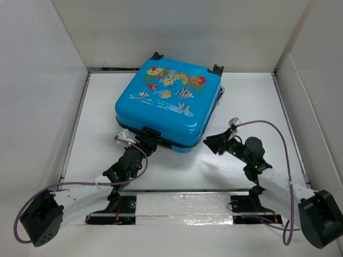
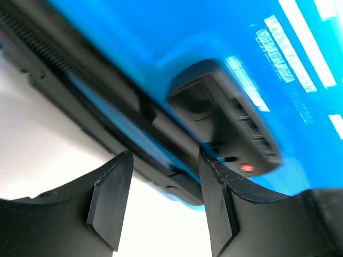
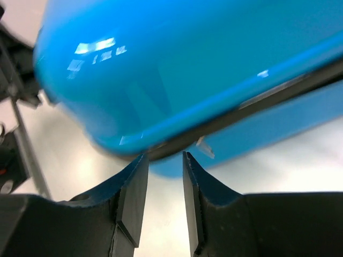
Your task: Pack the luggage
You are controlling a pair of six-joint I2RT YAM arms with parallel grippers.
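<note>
The luggage is a bright blue hard-shell case with a fish and coral print, lying flat and closed in the middle of the white table. My left gripper is at its near edge and stands open. In the left wrist view the left gripper has the black zip band and a dark recessed lock of the luggage just beyond its tips. My right gripper is at the near right corner. It is narrowly open under the luggage's dark seam, with nothing between its fingers.
White walls enclose the table on the left, back and right. The case's black wheels point to the far side. A silver tape strip runs along the near edge between the arm bases. Purple cables loop off both arms.
</note>
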